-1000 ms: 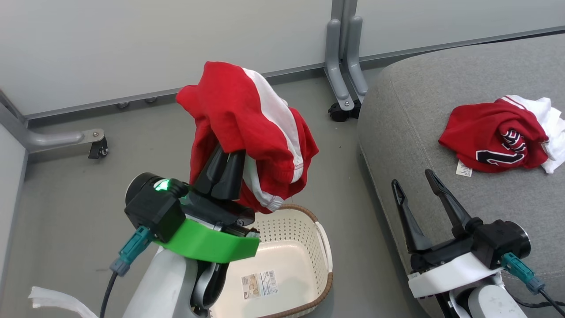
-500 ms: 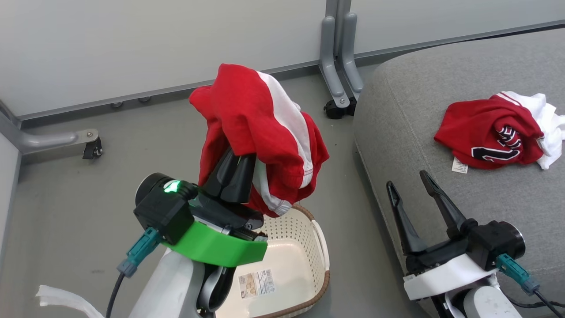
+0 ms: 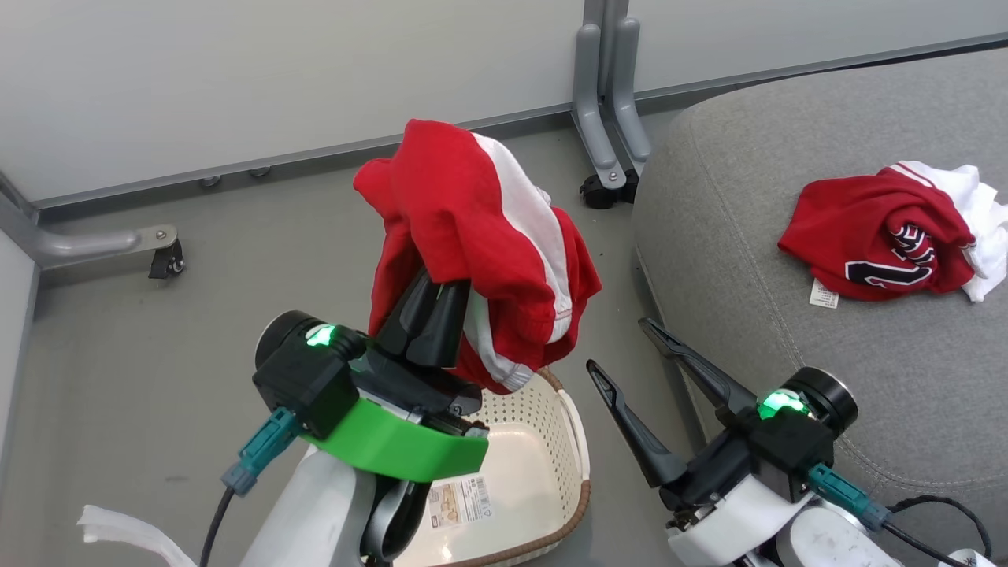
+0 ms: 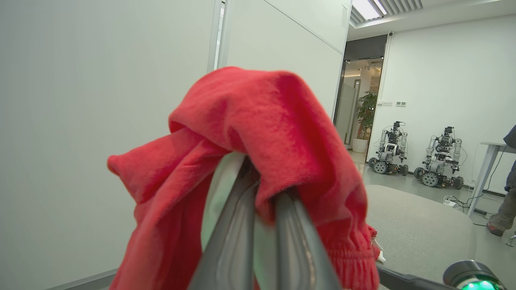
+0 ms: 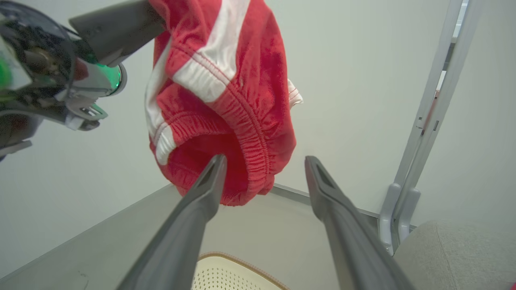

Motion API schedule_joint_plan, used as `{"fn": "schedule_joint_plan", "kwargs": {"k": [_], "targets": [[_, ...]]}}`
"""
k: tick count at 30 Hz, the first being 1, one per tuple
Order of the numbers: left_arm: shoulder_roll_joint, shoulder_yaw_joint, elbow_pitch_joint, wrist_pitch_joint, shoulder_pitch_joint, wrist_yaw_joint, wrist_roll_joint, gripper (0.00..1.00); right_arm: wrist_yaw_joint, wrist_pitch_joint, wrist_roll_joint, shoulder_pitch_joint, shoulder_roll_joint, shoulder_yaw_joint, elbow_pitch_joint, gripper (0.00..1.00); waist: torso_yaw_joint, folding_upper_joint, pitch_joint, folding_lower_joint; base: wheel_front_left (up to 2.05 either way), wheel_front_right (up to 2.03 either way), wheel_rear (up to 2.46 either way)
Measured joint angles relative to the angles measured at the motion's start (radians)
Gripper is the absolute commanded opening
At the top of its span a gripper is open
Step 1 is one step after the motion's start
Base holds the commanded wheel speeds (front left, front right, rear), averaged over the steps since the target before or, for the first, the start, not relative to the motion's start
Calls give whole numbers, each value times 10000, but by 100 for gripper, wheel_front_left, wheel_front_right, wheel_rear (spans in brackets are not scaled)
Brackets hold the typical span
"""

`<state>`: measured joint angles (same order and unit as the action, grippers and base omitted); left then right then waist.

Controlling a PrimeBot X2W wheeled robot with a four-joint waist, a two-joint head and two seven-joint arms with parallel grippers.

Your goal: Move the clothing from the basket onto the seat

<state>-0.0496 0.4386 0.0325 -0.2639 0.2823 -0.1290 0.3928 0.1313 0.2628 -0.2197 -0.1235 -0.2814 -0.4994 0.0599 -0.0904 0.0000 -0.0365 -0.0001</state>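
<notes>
Left gripper (image 3: 445,277) is pinched shut on a fold of the red garment (image 3: 472,213), which hangs draped over it above the basket (image 3: 581,441), while the lettered garment (image 3: 874,236) lies on the seat (image 3: 748,236). We judge the cloth light, limp and prone to slip from a thin pinch, so the elastic waistband at its lower edge looks the surest second hold. Against a second ago, our right gripper (image 3: 617,342), jaws wide and empty, has swung from the seat edge towards the hanging cloth, and the left has carried it slightly seatward.

Soft cloth clothing (image 3: 472,205); perforated plastic basket (image 3: 529,411); matt fabric seat (image 3: 748,205).
</notes>
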Motion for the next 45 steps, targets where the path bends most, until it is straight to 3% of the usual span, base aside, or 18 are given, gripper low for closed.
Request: {"fn": "schedule_joint_plan", "kwargs": {"k": [20,35,37,45], "targets": [[-65,1628,-169,-2,26,0,211,0,0,0,1237,-1865,-612,-1099,-1478,100,593,0,90,1,0,0,0],[-253,2130,-339,0,60,0,454,0,0,0,963,-2698,-1016,-2199,-1845,100,756,0,150,1,0,0,0],[-253,2128,-355,0,76,0,470,0,0,0,826,-2718,-993,-2222,-1860,0,794,0,146,0,0,0,0],[-280,2077,-491,0,77,0,495,0,0,0,610,-2552,-802,-2006,-1733,0,817,0,179,1,0,0,0]]}}
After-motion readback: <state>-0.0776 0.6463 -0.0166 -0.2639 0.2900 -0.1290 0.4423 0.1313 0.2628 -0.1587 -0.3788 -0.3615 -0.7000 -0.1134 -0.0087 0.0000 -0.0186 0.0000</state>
